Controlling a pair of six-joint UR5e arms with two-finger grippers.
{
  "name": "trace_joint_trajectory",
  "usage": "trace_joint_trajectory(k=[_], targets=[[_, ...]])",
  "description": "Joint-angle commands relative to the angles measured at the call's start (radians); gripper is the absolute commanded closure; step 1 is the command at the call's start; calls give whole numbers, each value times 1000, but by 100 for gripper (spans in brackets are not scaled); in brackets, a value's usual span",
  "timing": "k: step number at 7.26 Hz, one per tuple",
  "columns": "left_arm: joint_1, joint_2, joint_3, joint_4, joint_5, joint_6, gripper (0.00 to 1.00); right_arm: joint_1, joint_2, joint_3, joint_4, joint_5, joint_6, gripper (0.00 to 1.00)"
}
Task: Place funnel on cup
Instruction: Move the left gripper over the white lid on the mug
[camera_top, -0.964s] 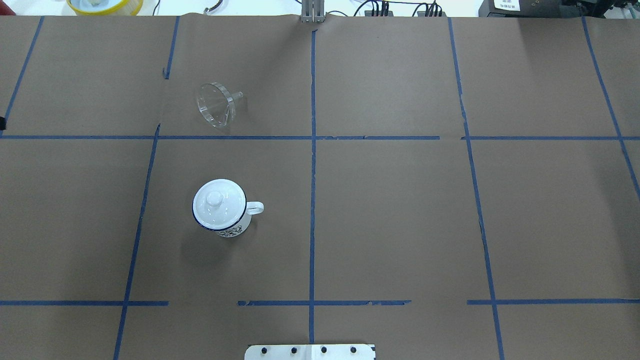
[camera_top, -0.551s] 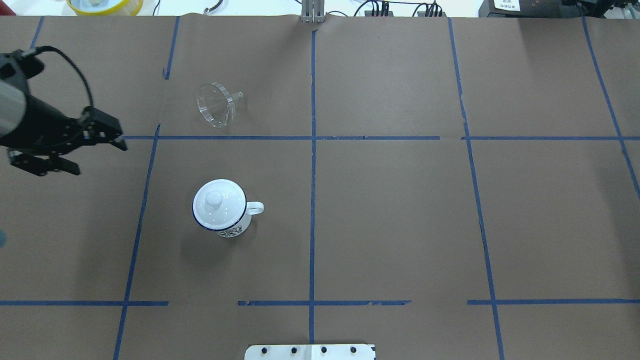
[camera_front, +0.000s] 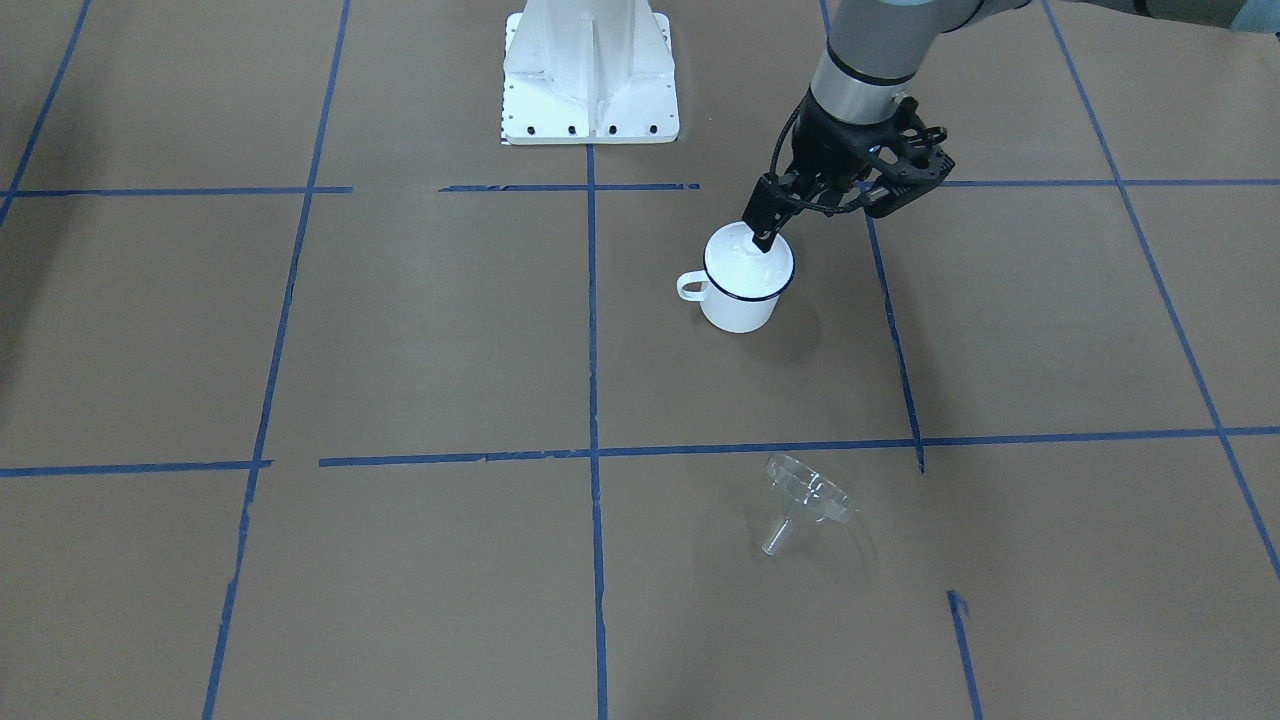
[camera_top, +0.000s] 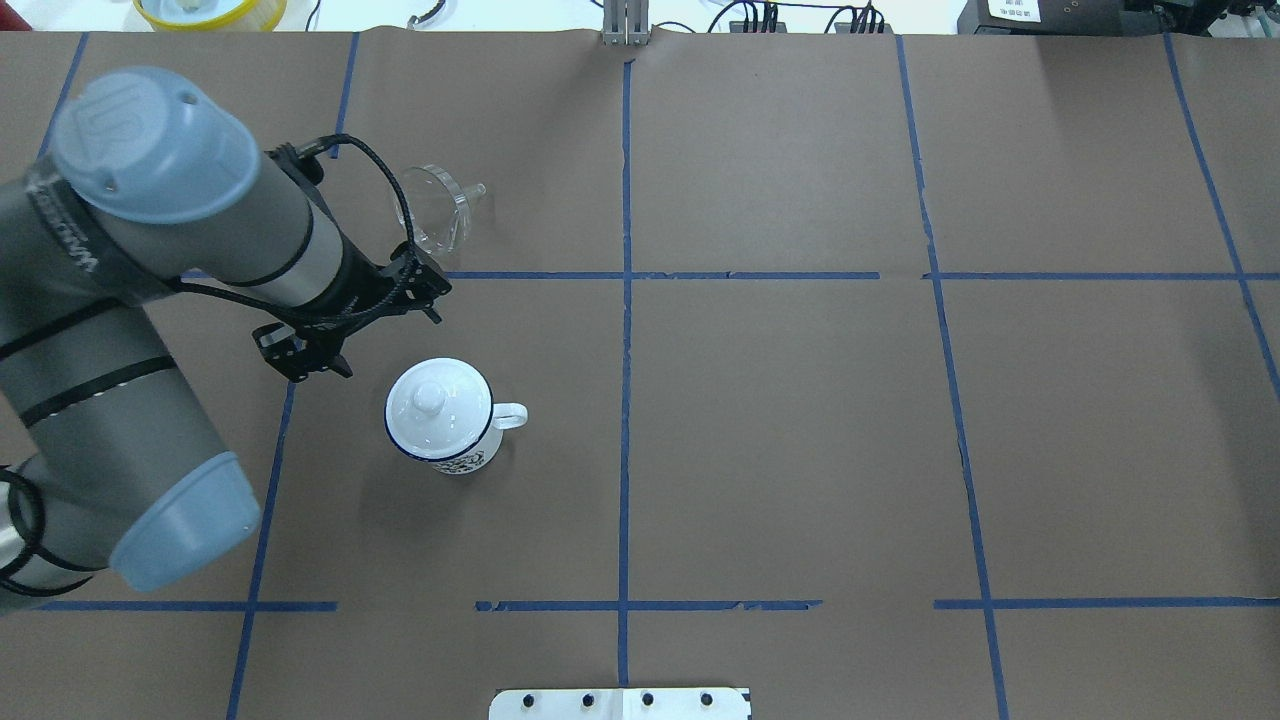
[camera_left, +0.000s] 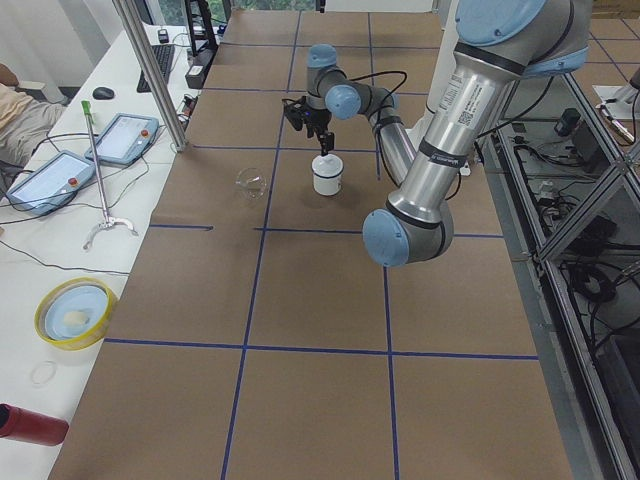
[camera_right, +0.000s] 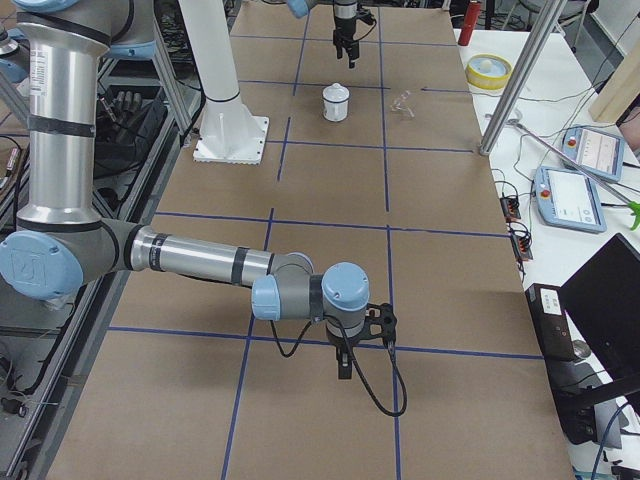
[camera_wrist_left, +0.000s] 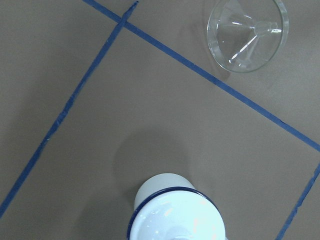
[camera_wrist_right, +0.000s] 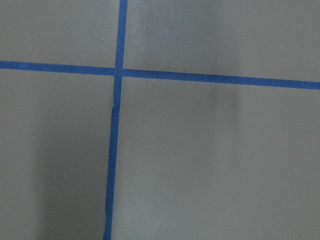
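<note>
The white cup with a dark blue rim stands left of the table's middle, its handle pointing right. A white knobbed lid sits on it. The clear funnel lies on its side farther back, spout to the right. My left gripper is open and empty, hovering above and just left of the cup, between it and the funnel. The left wrist view shows the cup's lid below and the funnel at the top right. My right gripper hangs over bare paper far away; it is empty, but I cannot tell whether it is open.
Brown paper with a blue tape grid covers the table. The robot's white base plate is at the near edge. A yellow bowl, tablets and cables lie on the side bench beyond the far edge, with a metal post.
My left arm has swung in from the left edge toward the cup, its gripper staying open. The cup and the funnel have not moved.
</note>
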Motion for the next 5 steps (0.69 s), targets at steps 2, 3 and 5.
trace_joint_trajectory(k=[2, 3, 5], targets=[[96, -48, 75, 3, 101, -102, 0, 0, 0, 0, 0, -1, 0, 0], [100, -42, 60, 3, 105, -119, 2, 0, 0, 0, 0, 1, 0, 0], [100, 7, 9, 1, 108, -113, 6, 0, 0, 0, 0, 1, 0, 0]])
